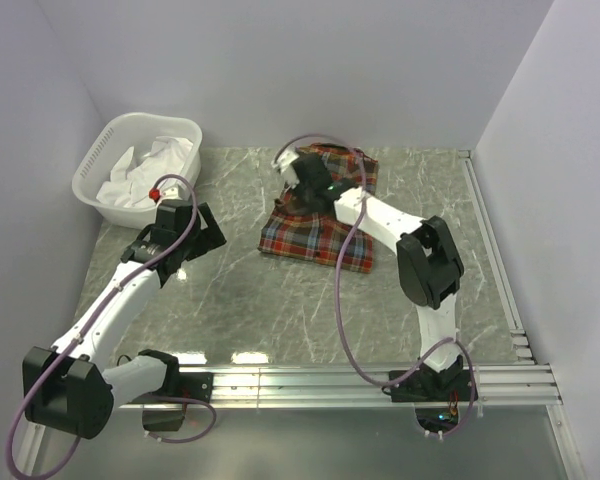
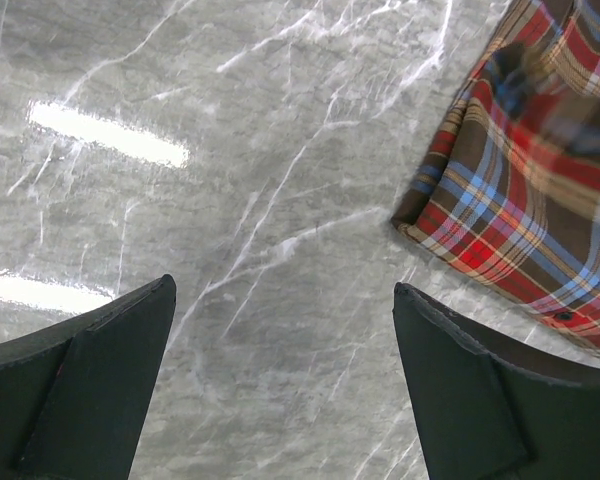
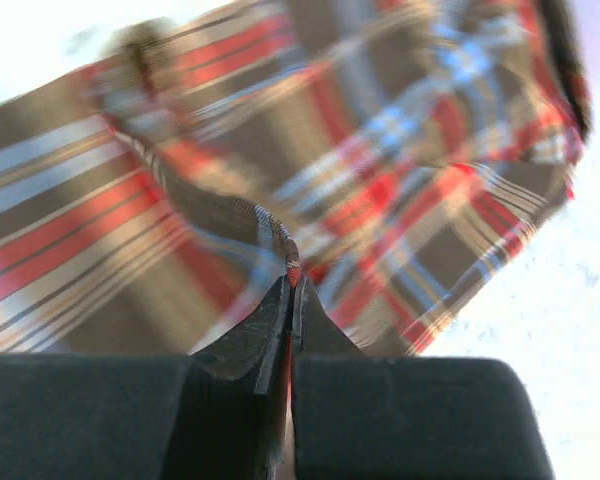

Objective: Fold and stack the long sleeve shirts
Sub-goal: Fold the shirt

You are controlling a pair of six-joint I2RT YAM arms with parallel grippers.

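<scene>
A plaid shirt in red, blue and brown checks lies partly folded at the middle back of the table. My right gripper is over its middle, shut on a fold of the plaid cloth and lifting it. My left gripper is open and empty, low over the bare marble to the left of the shirt. The shirt's near corner shows at the upper right of the left wrist view, apart from the fingers.
A white laundry basket holding white cloth stands at the back left. White walls close the table on three sides. A metal rail runs along the near edge and another along the right side.
</scene>
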